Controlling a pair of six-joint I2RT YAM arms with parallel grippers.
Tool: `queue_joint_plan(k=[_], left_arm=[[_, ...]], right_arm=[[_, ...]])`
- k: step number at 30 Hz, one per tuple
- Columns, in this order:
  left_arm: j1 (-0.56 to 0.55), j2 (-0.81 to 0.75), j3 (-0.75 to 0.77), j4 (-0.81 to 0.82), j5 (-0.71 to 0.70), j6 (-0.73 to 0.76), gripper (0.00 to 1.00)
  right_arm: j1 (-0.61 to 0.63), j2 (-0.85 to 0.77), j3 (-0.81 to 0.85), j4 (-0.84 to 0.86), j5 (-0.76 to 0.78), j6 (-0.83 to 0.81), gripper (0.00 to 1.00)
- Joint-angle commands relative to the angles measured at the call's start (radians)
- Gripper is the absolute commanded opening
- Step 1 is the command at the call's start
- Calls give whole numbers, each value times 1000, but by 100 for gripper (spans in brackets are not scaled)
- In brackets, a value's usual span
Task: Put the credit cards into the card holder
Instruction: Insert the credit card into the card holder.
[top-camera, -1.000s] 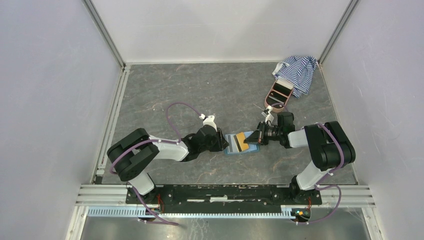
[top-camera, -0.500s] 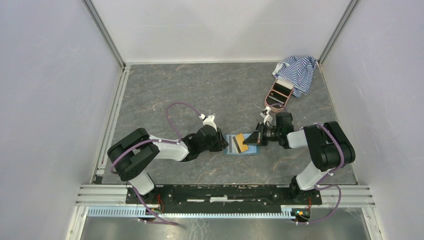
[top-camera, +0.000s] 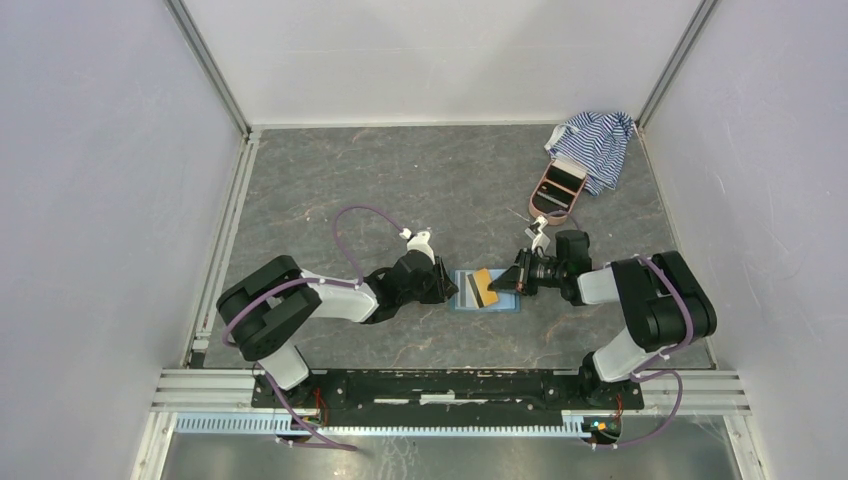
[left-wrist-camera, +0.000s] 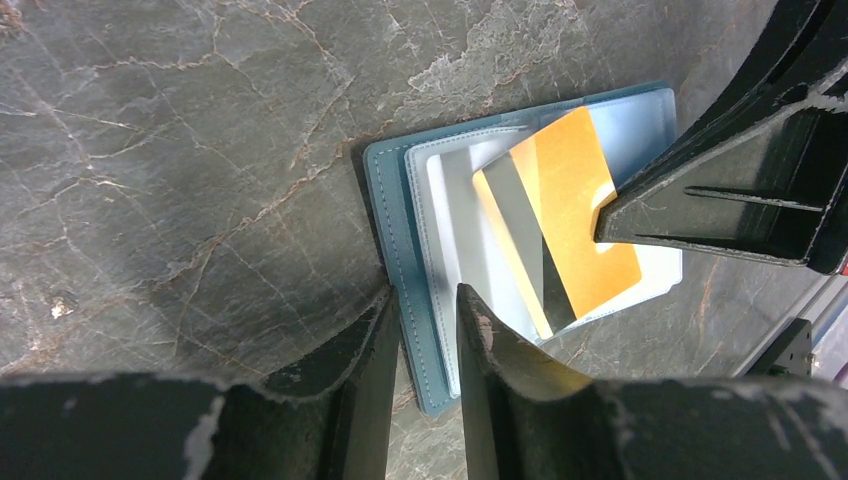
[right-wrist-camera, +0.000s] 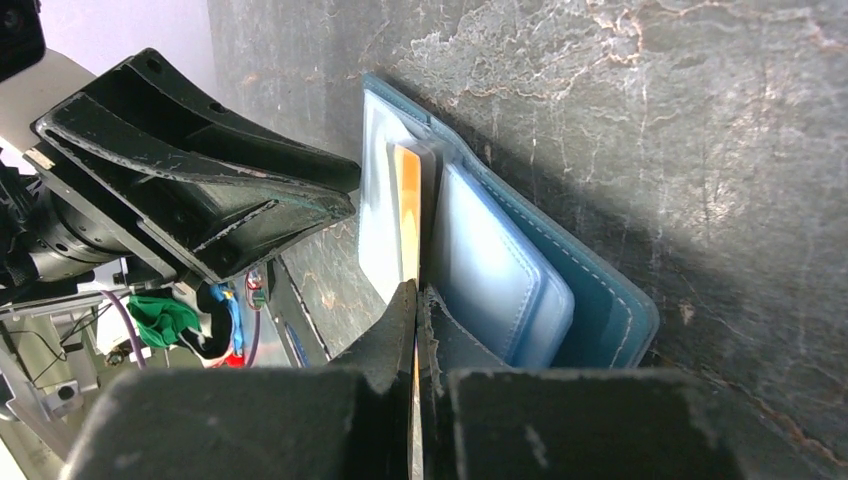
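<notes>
Mid-insert: right pincer clamped tight on the gold card, which looks partway into a sleeve of the open card holder, flat on the table between the arms. Left pincer is nearly closed, nipping the card holder's edge to pin it. Card not fully seated; a white card is already in the holder.

Grey marbled tabletop (pale-veined) between plain white walls.

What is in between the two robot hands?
The open teal card holder lies between them, with an orange card over it, pinched by the right gripper. The top view shows it.
</notes>
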Motion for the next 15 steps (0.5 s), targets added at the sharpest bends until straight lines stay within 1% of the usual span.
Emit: queue_joint_plan(k=[1,11,15], left_arm=[[-19,53,-35,-108,57,5,35],[-18,67,-37,-106,57,0,35],[-19,31,-54,-71,54,7,37]], right_arm=[[-1,-45,2,-5,27,-38,0],[-7,-44,1,-73,34,-82,0],[-6,-32,10,-80,31,-93,0]])
